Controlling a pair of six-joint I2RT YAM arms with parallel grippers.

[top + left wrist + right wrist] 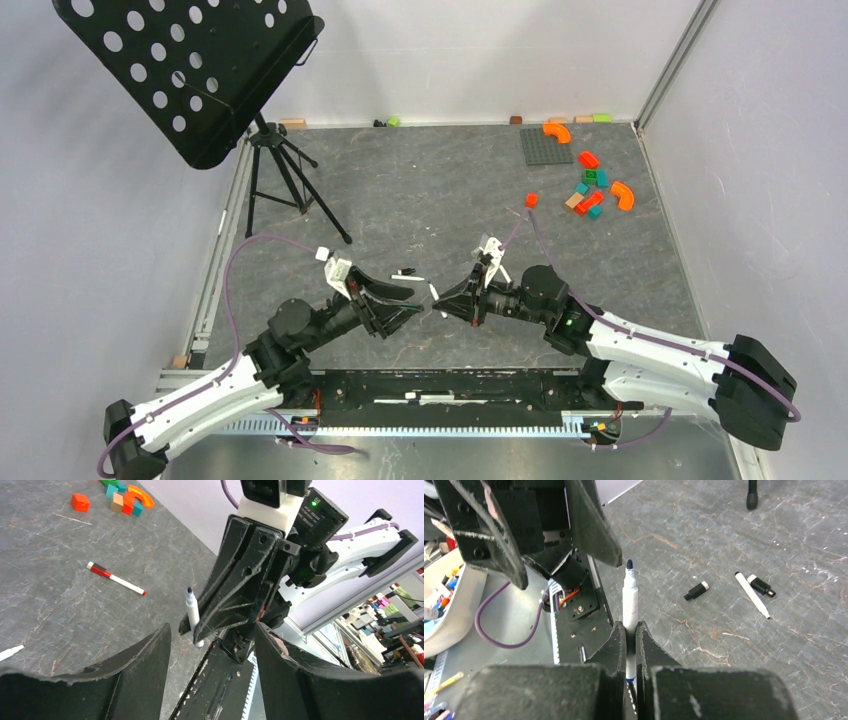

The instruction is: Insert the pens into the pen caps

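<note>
My right gripper (pixel 630 627) is shut on a white pen (pixel 629 597), whose dark tip points past the left gripper. In the left wrist view that pen (pixel 192 614) stands upright in the right gripper (pixel 197 630), just beyond my own fingers. My left gripper (pixel 212 630) is open and holds nothing; in the top view (pixel 405 312) it faces the right gripper (pixel 447 300) a short gap away. A pen with a red end (pixel 116 579) lies on the table. A black pen cap (pixel 696 591), a second black cap (pixel 761 586) and another white pen (pixel 751 594) lie together on the table.
Coloured toy blocks (pixel 592 190) and a grey baseplate (pixel 545 146) sit at the back right. A music stand on a tripod (pixel 285 180) rises at the back left. The black base rail (pixel 450 385) runs along the near edge. White walls close in both sides.
</note>
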